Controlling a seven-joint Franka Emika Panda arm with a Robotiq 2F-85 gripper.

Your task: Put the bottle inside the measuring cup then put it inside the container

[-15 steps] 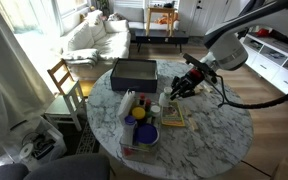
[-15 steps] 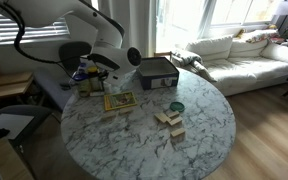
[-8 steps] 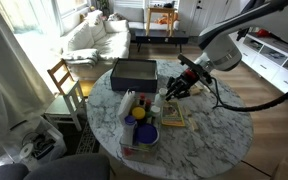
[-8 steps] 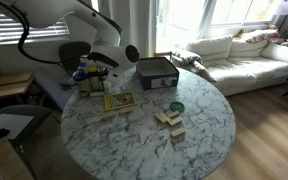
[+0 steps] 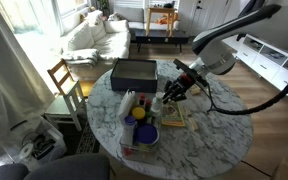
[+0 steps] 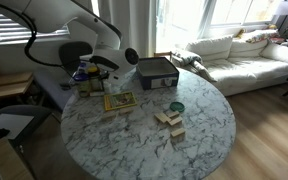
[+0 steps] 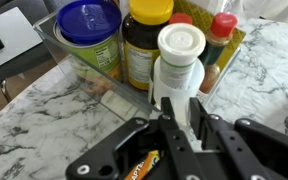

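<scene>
Behind the white bottle, jars crowd the clear container

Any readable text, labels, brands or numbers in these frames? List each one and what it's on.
None can be read as text.
Green label on the blue-lidded jar: print blurred.
Label on the amber bottle: print too small to read.
White bottle: no lettering shows.
Red-capped bottle: label blurred.
Flat card on the table: too small to read.
</scene>
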